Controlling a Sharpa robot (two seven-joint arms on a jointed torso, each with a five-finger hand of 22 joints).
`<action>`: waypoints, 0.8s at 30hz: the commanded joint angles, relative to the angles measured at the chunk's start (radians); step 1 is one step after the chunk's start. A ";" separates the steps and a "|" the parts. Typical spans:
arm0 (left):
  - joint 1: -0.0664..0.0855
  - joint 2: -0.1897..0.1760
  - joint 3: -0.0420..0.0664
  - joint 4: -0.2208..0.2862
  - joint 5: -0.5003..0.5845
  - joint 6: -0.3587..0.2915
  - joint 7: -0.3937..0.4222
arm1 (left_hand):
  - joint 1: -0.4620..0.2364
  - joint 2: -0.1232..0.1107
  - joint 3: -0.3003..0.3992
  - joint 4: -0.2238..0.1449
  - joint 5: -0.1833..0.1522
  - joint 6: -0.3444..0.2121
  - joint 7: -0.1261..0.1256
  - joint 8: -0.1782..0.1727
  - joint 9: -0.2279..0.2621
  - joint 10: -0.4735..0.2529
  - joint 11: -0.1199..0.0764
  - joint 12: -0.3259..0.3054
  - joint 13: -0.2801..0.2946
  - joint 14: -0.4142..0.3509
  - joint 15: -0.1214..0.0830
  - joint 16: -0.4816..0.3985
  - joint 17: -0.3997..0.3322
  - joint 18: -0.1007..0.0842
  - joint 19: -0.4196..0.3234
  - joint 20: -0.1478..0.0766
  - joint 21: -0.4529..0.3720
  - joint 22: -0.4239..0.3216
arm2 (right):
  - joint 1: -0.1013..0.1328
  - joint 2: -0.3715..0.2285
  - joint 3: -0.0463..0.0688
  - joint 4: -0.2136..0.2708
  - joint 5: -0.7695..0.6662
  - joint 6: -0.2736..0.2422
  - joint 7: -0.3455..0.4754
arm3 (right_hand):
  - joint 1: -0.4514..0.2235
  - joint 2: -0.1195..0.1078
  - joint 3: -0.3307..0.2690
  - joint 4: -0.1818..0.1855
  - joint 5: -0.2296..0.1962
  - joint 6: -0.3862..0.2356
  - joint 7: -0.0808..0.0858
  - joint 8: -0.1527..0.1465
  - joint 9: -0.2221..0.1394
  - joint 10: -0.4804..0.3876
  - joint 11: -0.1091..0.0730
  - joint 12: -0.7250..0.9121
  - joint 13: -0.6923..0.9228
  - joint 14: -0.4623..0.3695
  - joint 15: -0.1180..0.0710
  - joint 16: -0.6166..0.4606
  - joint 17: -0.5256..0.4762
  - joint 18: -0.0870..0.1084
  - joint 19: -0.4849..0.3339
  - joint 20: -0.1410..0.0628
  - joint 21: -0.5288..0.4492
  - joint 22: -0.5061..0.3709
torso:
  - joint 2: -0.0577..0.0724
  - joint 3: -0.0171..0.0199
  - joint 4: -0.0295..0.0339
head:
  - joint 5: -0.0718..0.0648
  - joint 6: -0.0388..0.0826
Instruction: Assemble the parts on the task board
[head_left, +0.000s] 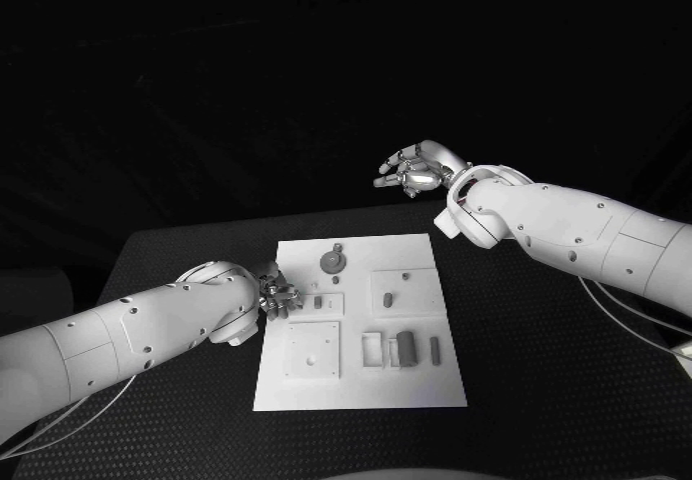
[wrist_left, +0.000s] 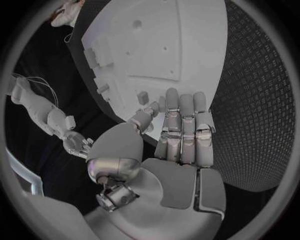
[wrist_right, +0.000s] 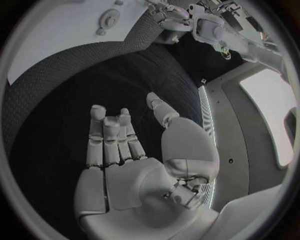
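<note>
The white task board (head_left: 361, 385) lies in the middle of the black table. On it I see a round grey part (head_left: 333, 262) near the far edge, a small part (head_left: 388, 297) on the right and upright grey pieces (head_left: 407, 347) nearer me. My left hand (head_left: 278, 296) sits at the board's left edge; its fingers (wrist_left: 182, 131) are curled and nearly closed, most likely on something, the thumb reaching to the board's rim (wrist_left: 125, 107) near a small part (wrist_left: 144, 97). My right hand (head_left: 417, 168) hangs in the air beyond the board's far right corner, fingers (wrist_right: 112, 135) apart and holding nothing.
The table's black mat (head_left: 548, 360) spreads to the right of the board and a narrower strip (head_left: 173, 250) to the left. Cables (head_left: 635, 320) hang under my right arm. Raised square plates (head_left: 313, 349) stand on the board's left half.
</note>
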 joint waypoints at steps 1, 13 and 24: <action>-0.004 0.002 -0.003 0.002 -0.005 0.038 -0.008 | -0.001 0.008 0.004 0.000 0.003 0.024 -0.021 0.006 -0.002 0.002 -0.004 0.005 0.002 0.007 -0.003 0.007 0.001 -0.006 0.007 0.003 0.006 0.001 | 0.000 0.000 0.000 0.002 -0.001 0.011 0.005 | -0.009 0.000 0.000 0.006 -0.002 0.000 0.006 -0.002 -0.001 -0.009 -0.001 0.006 -0.002 -0.008 0.000 0.003 -0.002 0.010 0.001 -0.004 -0.004 0.010 | 0.000 0.0004 -0.0001 | 0.000 0.000; -0.004 0.004 -0.003 -0.001 -0.006 0.037 -0.010 | -0.001 0.008 0.005 0.000 0.003 0.025 -0.021 0.006 -0.001 0.002 -0.004 0.007 0.004 0.008 -0.003 0.008 0.002 -0.006 0.008 0.002 0.006 0.003 | -0.001 -0.001 0.000 0.003 -0.001 0.011 0.005 | -0.009 0.000 0.000 0.006 -0.002 -0.001 0.006 -0.001 -0.001 -0.009 -0.001 0.006 -0.002 -0.008 0.000 0.003 -0.002 0.010 0.001 -0.004 -0.005 0.010 | 0.000 0.0004 0.0000 | 0.000 0.001; -0.004 0.018 -0.003 -0.023 -0.040 0.052 -0.031 | -0.012 0.005 0.003 -0.001 0.067 0.038 -0.029 0.020 0.006 0.011 -0.013 0.031 0.029 0.020 -0.010 0.028 0.015 -0.004 0.022 -0.004 0.014 0.026 | -0.001 -0.002 0.000 0.004 -0.001 0.011 0.004 | -0.009 0.000 0.000 0.006 -0.002 -0.001 0.006 -0.001 -0.001 -0.009 -0.001 0.006 -0.003 -0.008 0.000 0.003 -0.002 0.010 0.001 -0.004 -0.005 0.010 | 0.000 0.0005 -0.0001 | 0.002 0.000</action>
